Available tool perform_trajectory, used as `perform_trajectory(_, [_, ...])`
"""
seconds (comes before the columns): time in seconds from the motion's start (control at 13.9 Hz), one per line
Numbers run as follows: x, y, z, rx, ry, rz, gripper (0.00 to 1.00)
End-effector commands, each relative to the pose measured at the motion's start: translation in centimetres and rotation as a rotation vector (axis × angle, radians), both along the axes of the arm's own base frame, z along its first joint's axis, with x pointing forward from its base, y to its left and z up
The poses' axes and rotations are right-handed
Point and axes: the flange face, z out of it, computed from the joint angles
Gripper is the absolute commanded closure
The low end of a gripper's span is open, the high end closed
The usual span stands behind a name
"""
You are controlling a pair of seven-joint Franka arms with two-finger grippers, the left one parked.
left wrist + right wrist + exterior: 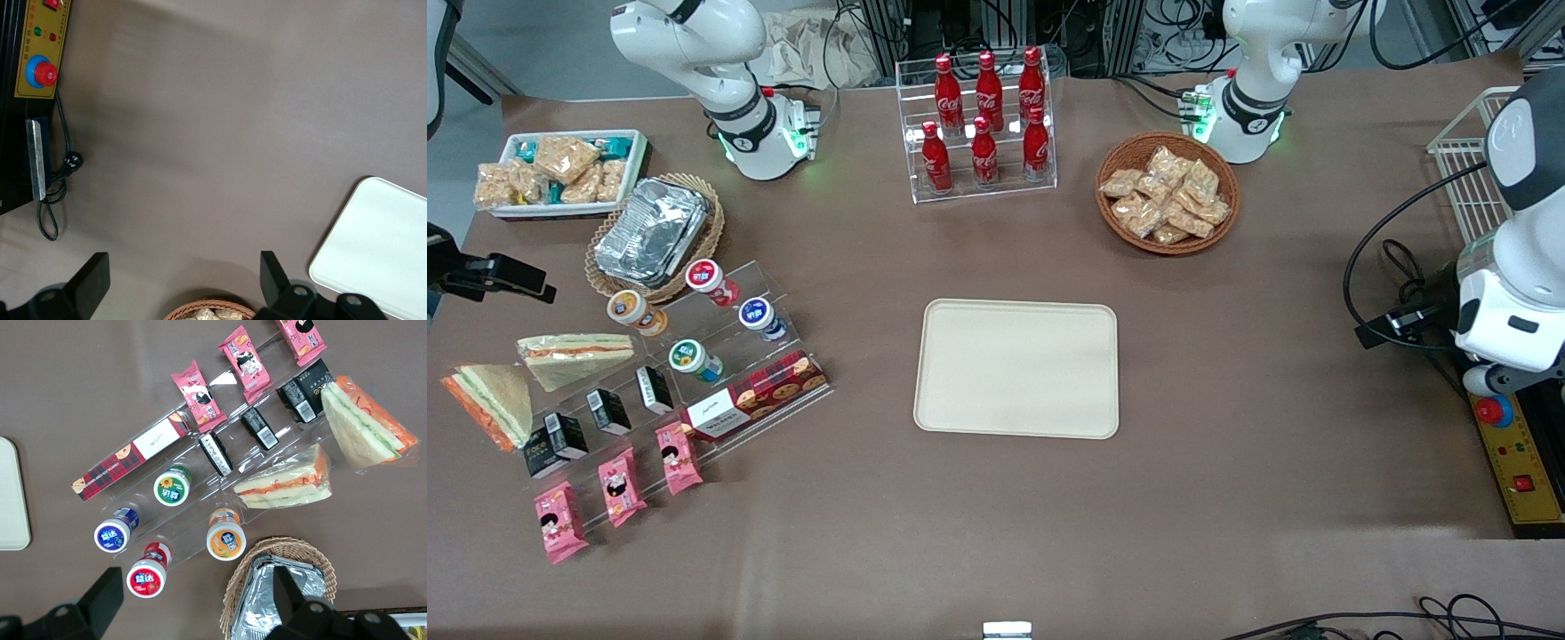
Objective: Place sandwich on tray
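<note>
Find the pincer [195,579] released, fingers spread wide, hovering high at the working arm's end of the tabletop [1227,498], holding nothing. Look for the sandwich [482,402] at about nine o'clock from the tray [1017,369], well apart from it, nearer the front camera than a second wedge [576,356] lying just beside it; hard to say whether touching. Beware first of seizing the wrong wedge, given two near-identical triangles side by side: go by the thick bright orange band. Expect also a slip on the clear, glossy film, or squashed soft bread from too hard a clench. Mind, too, the acrylic rack [720,373] close by, stepped and see-through, loaded with small round jars [694,359] and dark packets ready to topple under a low sweep. As for the goal: smooth, matte, cream, rounded corners, low rim, bare, forgiving of a rough landing, though a catch on the rim could leave the wedge half off.
</note>
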Motion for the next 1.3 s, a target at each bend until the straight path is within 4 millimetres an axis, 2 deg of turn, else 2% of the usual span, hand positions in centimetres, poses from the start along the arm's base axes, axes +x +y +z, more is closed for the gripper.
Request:
perform_trajectory(0.0, [0.2,0.1,0.2,0.016,-0.01,-0.013,0.0])
perform_trajectory(0.58, [0.2,-0.6,0.2,0.015,-0.014,0.016,0.0])
perform_trajectory(0.79, [0.3,-2.7,0.8,0.01,-0.062,0.079,0.0])
perform_trajectory(0.94, [-0.1,-5.2,0.8,0.009,-0.077,0.116,0.0])
perform_trajectory(1.08, [-0.3,-6.1,0.9,0.007,-0.085,0.162,0.0])
perform_trajectory(1.23, [-0.7,-8.2,1.0,0.001,-0.1,0.2,0.0])
